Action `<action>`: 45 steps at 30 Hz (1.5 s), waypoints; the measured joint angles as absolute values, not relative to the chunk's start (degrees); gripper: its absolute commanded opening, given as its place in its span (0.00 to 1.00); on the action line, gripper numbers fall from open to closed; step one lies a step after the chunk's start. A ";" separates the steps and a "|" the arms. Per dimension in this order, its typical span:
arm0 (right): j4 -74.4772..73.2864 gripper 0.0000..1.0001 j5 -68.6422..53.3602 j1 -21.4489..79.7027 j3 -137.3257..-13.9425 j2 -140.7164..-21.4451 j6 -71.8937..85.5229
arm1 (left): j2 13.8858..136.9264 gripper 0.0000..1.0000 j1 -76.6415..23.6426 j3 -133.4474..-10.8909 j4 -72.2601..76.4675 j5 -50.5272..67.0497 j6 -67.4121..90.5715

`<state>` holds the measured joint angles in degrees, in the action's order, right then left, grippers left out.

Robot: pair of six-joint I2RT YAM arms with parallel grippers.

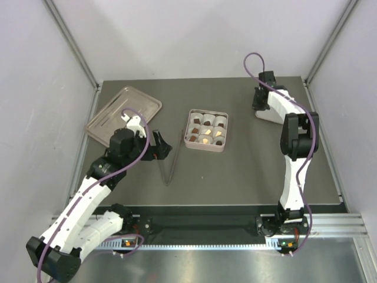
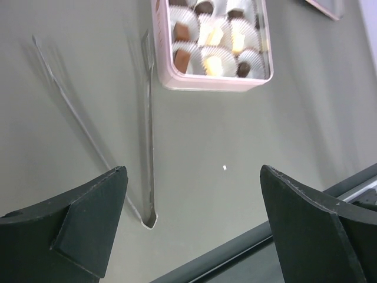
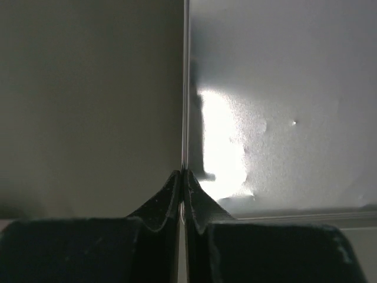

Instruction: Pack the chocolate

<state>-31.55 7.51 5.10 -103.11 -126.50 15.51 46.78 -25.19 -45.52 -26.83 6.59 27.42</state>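
Top external view: a square pink tin [image 1: 204,148] with rounded corners sits mid-table on a matte grey-green table [image 1: 235,171]. It holds a three-by-three grid of fluted white paper cups [image 2: 254,52]. The chocolate [image 1: 206,131] lies in these cups as small blocky cubes, some dark brown, some lighter brown, some cream. Just left of the tin lies a pair of thin metal tongs [image 1: 175,156], its two slim arms meeting in a narrow V that points toward the arms' bases. A shallow, dull-silver metal tray [image 1: 126,100] with rounded corners rests at the far left, tilted out of square with the table edge.

The left gripper [image 2: 194,169] hovers above the table beside the tongs, its dark wedge-shaped fingers spread wide with nothing between them.

At the far right, the right gripper [image 3: 183,174] has its fingers pressed together on what looks like the thin rim of the tin lid [image 3: 283,118], a pale, slightly dimpled sheet catching a bright glare.
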 measured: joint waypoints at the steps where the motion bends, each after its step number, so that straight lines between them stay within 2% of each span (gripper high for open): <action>1: -31.73 0.00 6.57 5.10 -103.00 -124.99 15.49 | 46.94 0.99 -25.19 -46.46 -27.20 6.57 27.53; 6: -32.16 0.00 1.32 5.21 -100.73 -112.38 16.58 | 49.32 0.99 -25.17 -50.81 -28.29 6.24 27.51; 8: -32.12 0.00 -1.10 5.80 -100.27 -106.67 17.78 | 50.48 0.96 -25.17 -52.42 -28.53 6.24 27.00; 11: -30.94 0.00 -5.72 7.09 -100.12 -98.80 20.93 | 51.70 0.98 -25.17 -54.63 -28.71 5.96 25.85; 16: -26.15 0.00 -12.91 14.57 -97.91 -91.61 27.38 | 54.46 0.96 -24.34 -59.53 -27.20 8.54 24.34; 22: -17.08 0.00 -22.15 24.53 -95.64 -89.03 38.15 | 58.43 0.92 -18.59 -62.19 -16.75 20.29 28.77; 25: -12.29 0.00 -24.71 25.89 -94.89 -87.70 43.24 | 59.83 0.92 -14.92 -61.12 -7.70 27.20 34.83; 33: 3.73 0.00 -28.60 26.70 -93.60 -81.62 56.51 | 64.90 0.92 -7.22 -53.65 29.08 41.87 57.58; 41: 16.45 0.00 -31.29 30.41 -89.95 -78.74 66.61 | 77.23 0.92 -5.43 -54.37 60.58 46.30 78.04; 45: 19.46 0.00 -31.94 32.08 -89.19 -78.76 70.59 | 84.09 0.93 -4.89 -56.77 68.03 46.11 86.48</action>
<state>19.46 -31.94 32.08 -89.19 -78.76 70.59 84.09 -4.89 -56.77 68.03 46.11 86.48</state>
